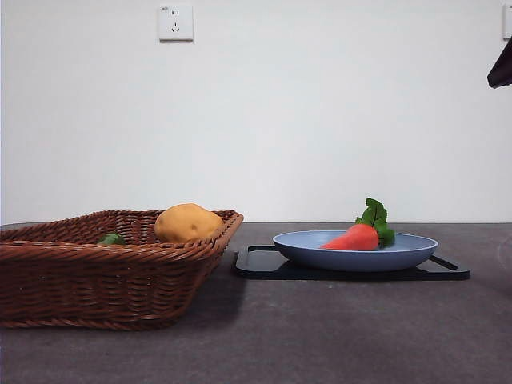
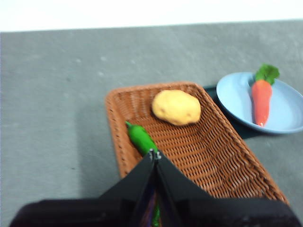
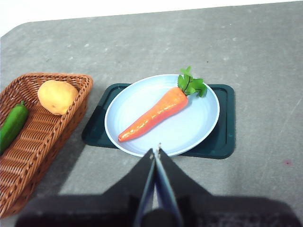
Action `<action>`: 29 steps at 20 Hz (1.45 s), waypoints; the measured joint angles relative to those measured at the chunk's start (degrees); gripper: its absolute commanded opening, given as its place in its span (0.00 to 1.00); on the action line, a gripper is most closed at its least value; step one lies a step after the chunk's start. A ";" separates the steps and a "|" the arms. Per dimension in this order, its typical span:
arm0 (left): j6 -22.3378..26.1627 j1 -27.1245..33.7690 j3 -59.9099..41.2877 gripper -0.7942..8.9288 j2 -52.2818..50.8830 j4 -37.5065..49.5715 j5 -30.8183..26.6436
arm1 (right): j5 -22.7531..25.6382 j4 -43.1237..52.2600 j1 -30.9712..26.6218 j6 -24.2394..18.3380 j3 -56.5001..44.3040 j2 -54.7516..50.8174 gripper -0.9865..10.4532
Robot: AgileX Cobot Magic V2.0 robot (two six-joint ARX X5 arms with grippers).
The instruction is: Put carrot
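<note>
The carrot already lies flat on the blue plate over the dark tray, both the left hand and right hand clenched empty above the desk, so the task looks done.

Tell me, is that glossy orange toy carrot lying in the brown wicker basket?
No, the glossy orange toy carrot lies on the round pale blue plate, while the brown wicker basket holds a potato and a green vegetable.

Both grippers, left and right, are showing matte black wedge-shaped jaws tapering to thin tips, with blurred black bodies behind.
</note>
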 measured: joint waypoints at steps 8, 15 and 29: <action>6.78 18.45 -2.25 0.09 -17.77 0.09 -0.42 | 0.00 0.04 0.00 0.00 0.00 0.00 0.09; 8.07 25.49 -16.09 0.09 -22.62 0.61 -0.17 | 0.00 0.04 0.00 0.00 0.00 0.00 0.09; 6.47 25.57 -29.05 0.09 -22.64 13.33 7.15 | 0.00 0.04 0.00 0.02 0.00 0.00 0.09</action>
